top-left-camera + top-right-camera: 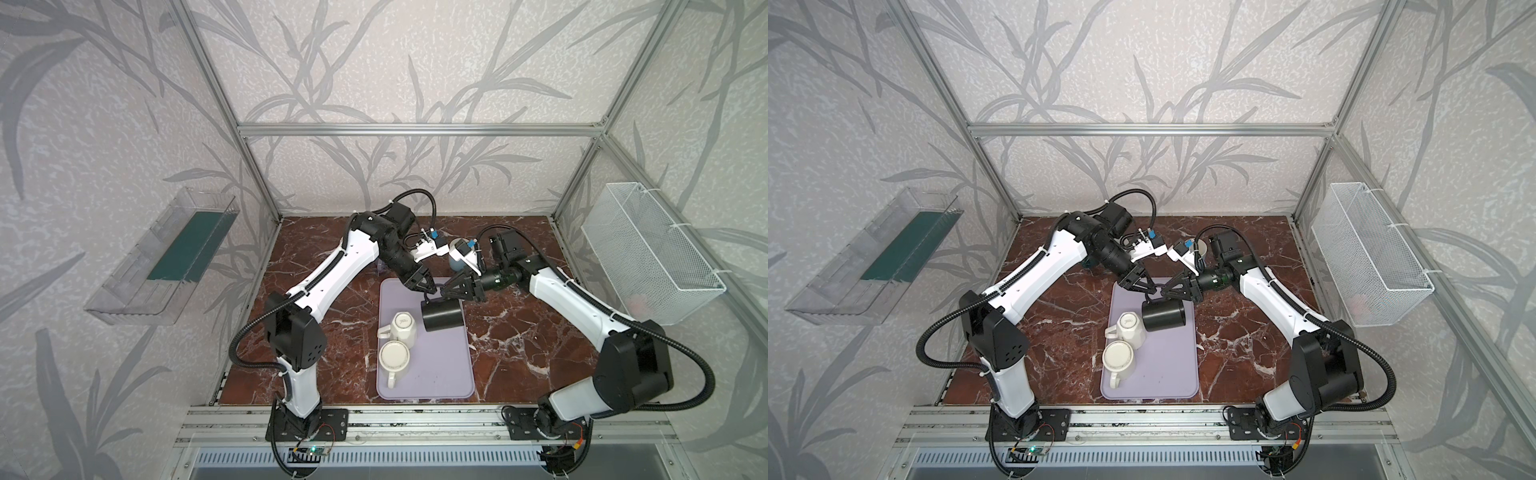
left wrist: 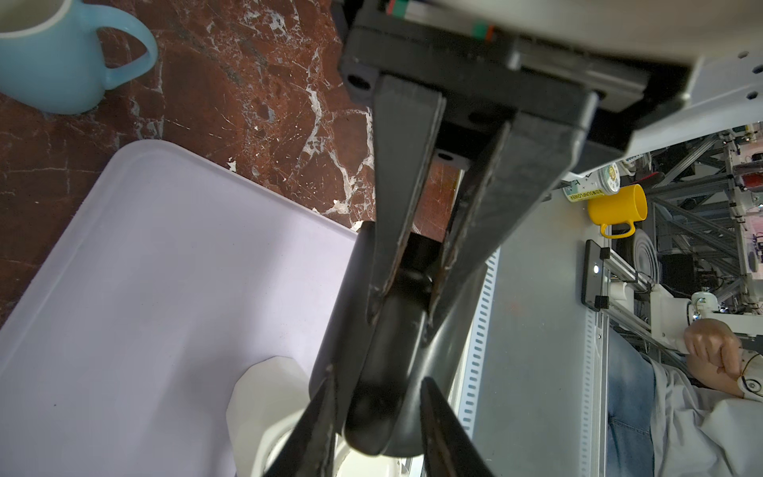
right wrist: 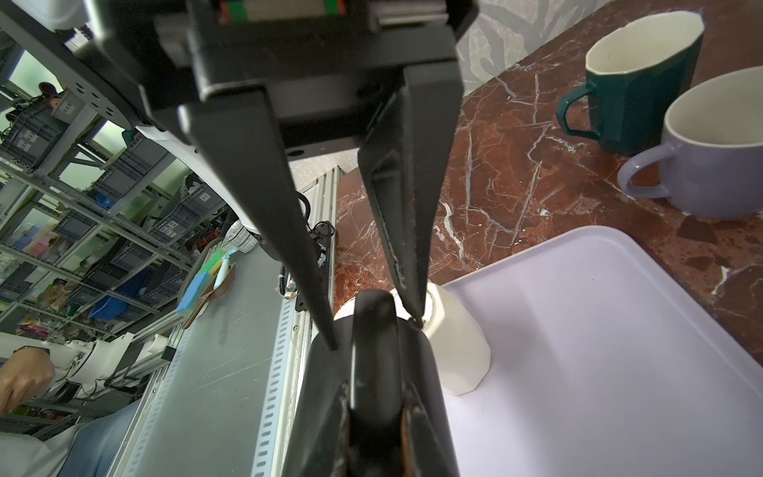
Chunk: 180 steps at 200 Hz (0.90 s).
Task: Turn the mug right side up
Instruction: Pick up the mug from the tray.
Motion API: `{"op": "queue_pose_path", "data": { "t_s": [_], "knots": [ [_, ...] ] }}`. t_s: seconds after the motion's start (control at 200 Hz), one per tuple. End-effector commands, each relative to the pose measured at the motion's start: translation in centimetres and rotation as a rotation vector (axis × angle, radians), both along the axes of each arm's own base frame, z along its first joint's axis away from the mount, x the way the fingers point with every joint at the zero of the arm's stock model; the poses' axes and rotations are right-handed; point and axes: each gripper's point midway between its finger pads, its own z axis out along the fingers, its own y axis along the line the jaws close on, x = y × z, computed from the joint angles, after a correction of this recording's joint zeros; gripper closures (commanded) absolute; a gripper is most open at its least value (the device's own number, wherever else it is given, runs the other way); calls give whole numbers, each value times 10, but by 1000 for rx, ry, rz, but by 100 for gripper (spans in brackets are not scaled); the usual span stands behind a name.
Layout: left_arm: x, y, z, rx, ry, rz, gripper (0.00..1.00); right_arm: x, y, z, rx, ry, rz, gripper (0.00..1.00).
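— What do your top views give you?
— High, looking down from the front; both share the tray (image 1: 440, 374).
— Your wrist cameras?
— Close, looking along the fingers at the mug (image 2: 392, 371).

both top views are evenly and softly lit, with faint shadows and wide-angle bending at the edges. in the wrist views the near fingers (image 2: 406, 173) blur; the background is bright.

You're looking at a matte black mug (image 1: 443, 316) tipped on its side, its handle uppermost, held clear above the far end of the lilac tray (image 1: 436, 374), just beside two upturned white mugs (image 1: 401, 330).
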Motion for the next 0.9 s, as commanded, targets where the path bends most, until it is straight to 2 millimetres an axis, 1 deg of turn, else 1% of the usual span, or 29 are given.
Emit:
{"op": "queue_pose_path", "data": {
  "t_s": [0.0,0.14,0.4,0.435,0.49,0.525,0.56,0.605,0.66,0.895],
  "knots": [
    [-24,-1,-8,24,41,-78,64,-9,4,33,132,-55,78,100],
    [-19,-3,-7,25,39,-72,66,-10,4,31,128,-45,80,100],
    [-17,-5,-5,34,40,-82,69,-9,5,24,115,-25,82,100],
    [-18,-6,-6,35,44,-83,71,-9,5,24,116,-23,84,100],
    [-17,-6,-7,41,47,-83,78,-8,5,23,113,-22,82,100],
    [-17,-6,-8,43,48,-84,79,-7,5,22,111,-20,82,100],
    [-16,-6,-9,48,51,-82,83,-7,5,21,108,-20,81,100],
    [-16,-6,-10,50,53,-82,92,-7,5,20,104,-18,79,100],
    [-16,-5,-11,54,49,-79,100,-6,5,19,100,-21,75,100],
    [-5,-2,-17,88,8,-26,100,-3,3,24,98,-43,50,100]
  ]
}}
